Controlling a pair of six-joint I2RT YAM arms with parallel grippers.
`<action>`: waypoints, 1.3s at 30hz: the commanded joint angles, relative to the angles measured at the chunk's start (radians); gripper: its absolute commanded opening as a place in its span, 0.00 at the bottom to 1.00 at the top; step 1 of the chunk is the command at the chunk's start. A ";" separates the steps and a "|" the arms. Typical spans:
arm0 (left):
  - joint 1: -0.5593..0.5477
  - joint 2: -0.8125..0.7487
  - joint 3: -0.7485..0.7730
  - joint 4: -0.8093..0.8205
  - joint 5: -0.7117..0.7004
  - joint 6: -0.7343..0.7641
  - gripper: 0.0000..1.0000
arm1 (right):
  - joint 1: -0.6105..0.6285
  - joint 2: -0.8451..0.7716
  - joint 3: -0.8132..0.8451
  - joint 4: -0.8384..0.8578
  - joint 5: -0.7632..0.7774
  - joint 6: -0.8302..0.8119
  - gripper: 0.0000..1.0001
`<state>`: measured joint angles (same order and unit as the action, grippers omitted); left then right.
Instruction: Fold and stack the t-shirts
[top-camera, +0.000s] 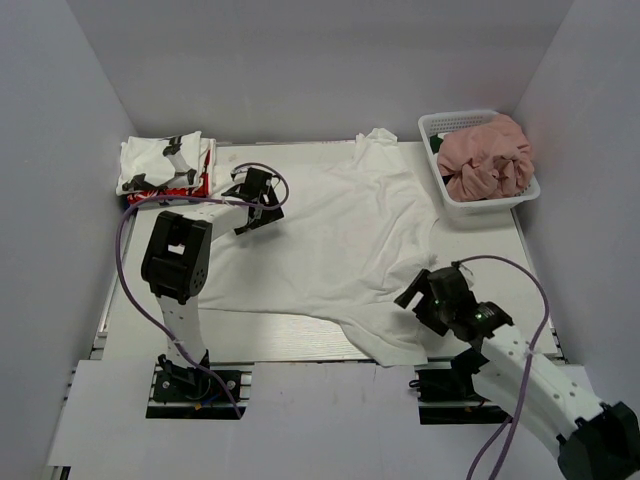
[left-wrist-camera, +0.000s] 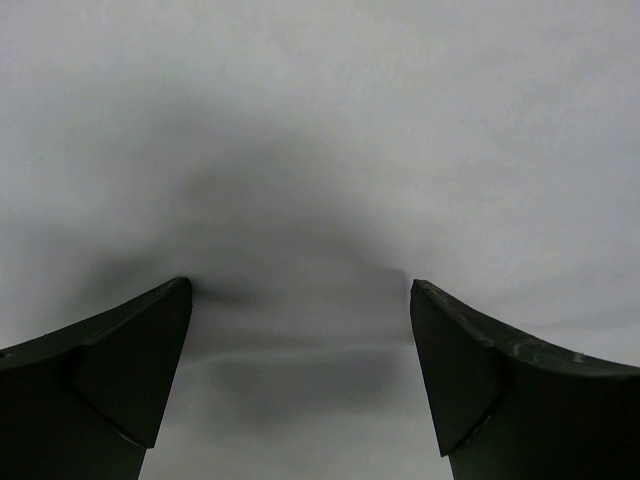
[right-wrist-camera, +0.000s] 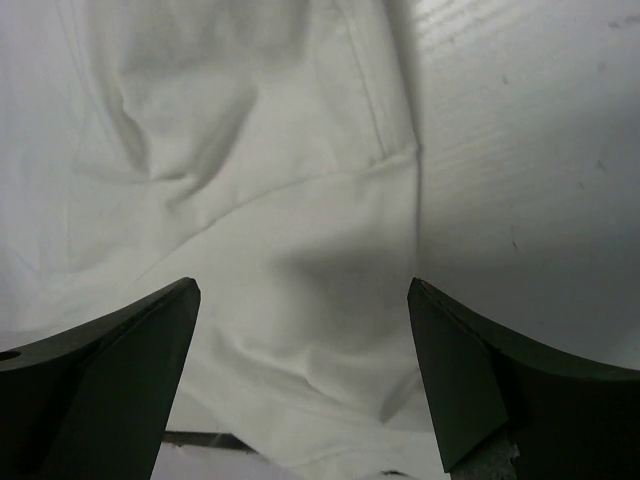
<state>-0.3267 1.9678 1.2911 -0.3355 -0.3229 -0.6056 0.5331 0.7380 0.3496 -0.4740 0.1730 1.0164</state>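
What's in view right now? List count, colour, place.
white t-shirt: 1, white, spread across the middle of the table, somewhat wrinkled
folded t-shirts: 2, white with black patches on top of red, stacked at the far left
pink t-shirt: 1, dusty pink, crumpled inside the basket
basket: 1, white mesh plastic, far right corner
table: 1, white, under everything
left claw: 1, black, open, over the left part of the white t-shirt
right claw: 1, black, open, over the white t-shirt's near right edge
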 joint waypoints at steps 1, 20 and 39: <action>0.018 -0.018 0.014 -0.005 0.016 -0.017 1.00 | 0.004 -0.080 0.034 -0.248 -0.010 0.074 0.90; 0.129 -0.003 0.166 -0.123 -0.021 0.015 1.00 | -0.042 0.852 0.855 0.012 0.235 -0.536 0.90; 0.209 0.265 0.384 -0.180 0.094 0.044 1.00 | -0.243 1.577 1.450 -0.038 -0.016 -0.786 0.90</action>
<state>-0.1352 2.1944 1.6516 -0.4881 -0.2916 -0.5575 0.3046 2.2391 1.7443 -0.4931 0.2123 0.2928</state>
